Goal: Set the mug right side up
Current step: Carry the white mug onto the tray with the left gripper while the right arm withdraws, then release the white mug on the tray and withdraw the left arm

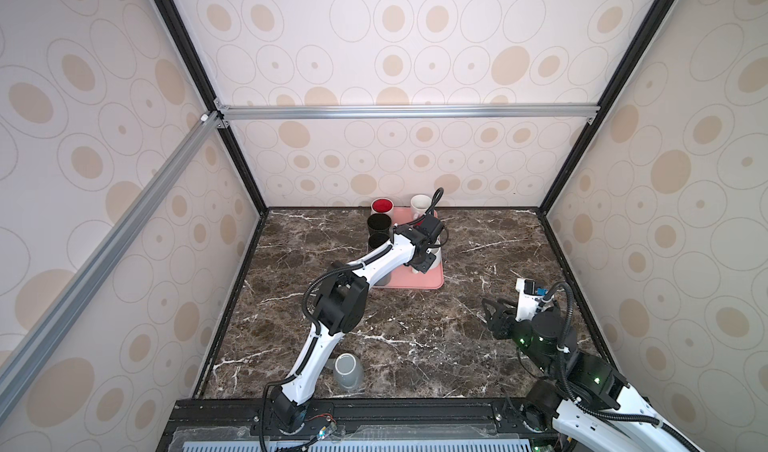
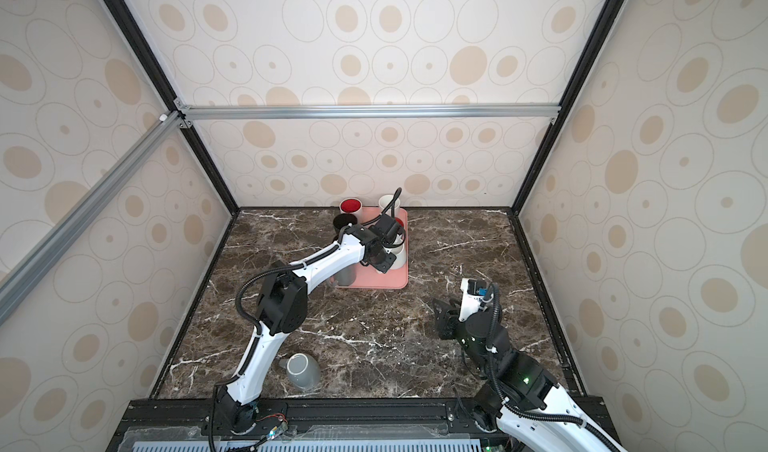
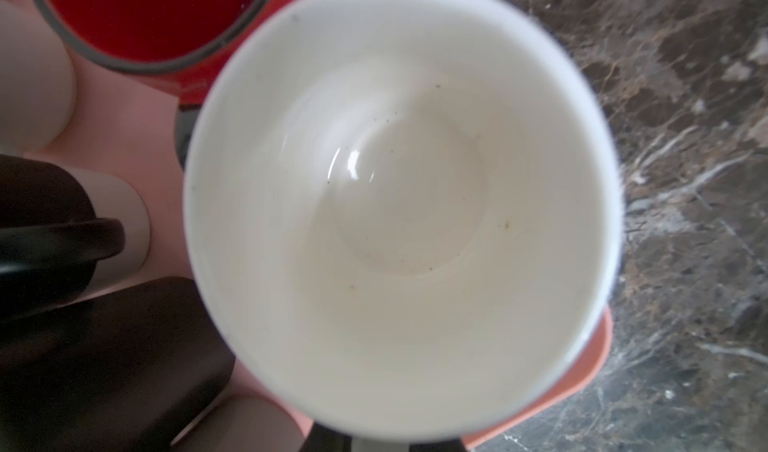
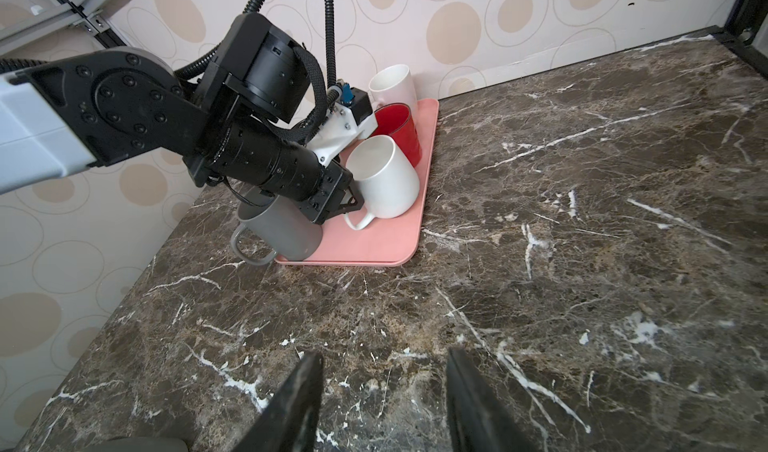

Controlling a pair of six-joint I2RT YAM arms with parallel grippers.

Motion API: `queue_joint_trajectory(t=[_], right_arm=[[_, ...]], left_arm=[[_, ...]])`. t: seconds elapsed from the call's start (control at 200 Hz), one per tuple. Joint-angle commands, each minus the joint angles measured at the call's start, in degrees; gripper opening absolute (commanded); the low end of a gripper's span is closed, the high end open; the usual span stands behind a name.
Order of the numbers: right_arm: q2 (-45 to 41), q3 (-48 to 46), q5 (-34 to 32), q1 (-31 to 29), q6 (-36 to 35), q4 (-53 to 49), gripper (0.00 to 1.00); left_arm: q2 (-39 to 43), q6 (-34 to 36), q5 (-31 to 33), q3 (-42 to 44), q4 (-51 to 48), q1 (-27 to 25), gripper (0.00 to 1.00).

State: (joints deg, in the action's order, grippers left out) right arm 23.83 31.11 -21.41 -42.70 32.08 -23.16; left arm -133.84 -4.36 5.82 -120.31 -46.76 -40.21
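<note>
While your left gripper is pinching narrowly shut on the white mug near its handle, the mug is leaning tilted, mouth upward, over the pink tray beside a red mug. Your right gripper is hovering over the marble table, well apart from the tray, jaws parted, holding nothing.
</note>
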Motion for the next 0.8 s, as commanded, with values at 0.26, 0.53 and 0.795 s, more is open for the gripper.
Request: queue_joint_trajectory(t=[0.26, 0.53, 0.795], right_arm=[[-0.32, -1.23, -1.25, -0.19, 0.3, -0.74, 0.51], [-0.37, -1.44, -0.83, -0.14, 0.75, -1.17, 0.51], [1.57, -1.36, 0.54, -0.16, 0.49, -0.19, 0.56]], left_arm=[[-3.22, 2.56, 2.64, -8.05, -0.9, 1.18, 0.0], [-4.59, 2.8, 4.2, -10.14, 0.14, 1.15, 0.31], [2.67, 0.84, 1.84, -3.64, 4.55, 0.68, 0.48]])
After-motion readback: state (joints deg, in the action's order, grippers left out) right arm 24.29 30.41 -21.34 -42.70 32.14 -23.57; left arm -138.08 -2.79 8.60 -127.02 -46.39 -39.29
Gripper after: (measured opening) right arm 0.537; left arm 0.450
